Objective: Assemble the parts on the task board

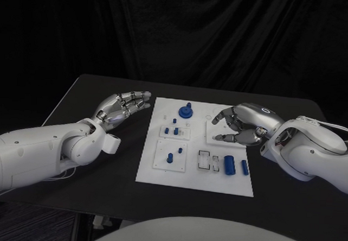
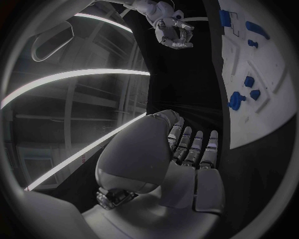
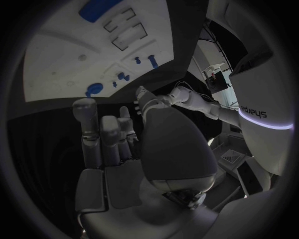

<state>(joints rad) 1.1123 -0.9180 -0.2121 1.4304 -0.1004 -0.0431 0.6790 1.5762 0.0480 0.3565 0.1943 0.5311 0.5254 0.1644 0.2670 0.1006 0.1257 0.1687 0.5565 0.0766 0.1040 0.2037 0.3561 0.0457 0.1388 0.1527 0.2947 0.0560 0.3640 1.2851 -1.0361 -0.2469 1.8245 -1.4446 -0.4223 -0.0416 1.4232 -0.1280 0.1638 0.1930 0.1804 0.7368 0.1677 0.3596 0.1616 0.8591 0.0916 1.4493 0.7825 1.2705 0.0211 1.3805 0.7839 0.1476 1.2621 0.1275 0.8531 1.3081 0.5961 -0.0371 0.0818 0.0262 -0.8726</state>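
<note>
Here, flat white task board (image 1: pixel 160 168), small blue parts (image 1: pixel 228 164)

Empty left hand (image 1: pixel 124 108) beside task board (image 1: pixel 198 179); right hand (image 1: pixel 240 125) above it.

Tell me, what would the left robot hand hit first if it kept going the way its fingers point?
Probably the task board's far left corner by the blue round part; the left robot hand is open, but its height is unclear.

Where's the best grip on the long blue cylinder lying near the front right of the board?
Probably across the middle of the long blue cylinder, pinching its two long sides from above. It lies flat on the task board, so its ends are low. The right hand hovers just behind it, open and empty, and looks the closer one.
</note>
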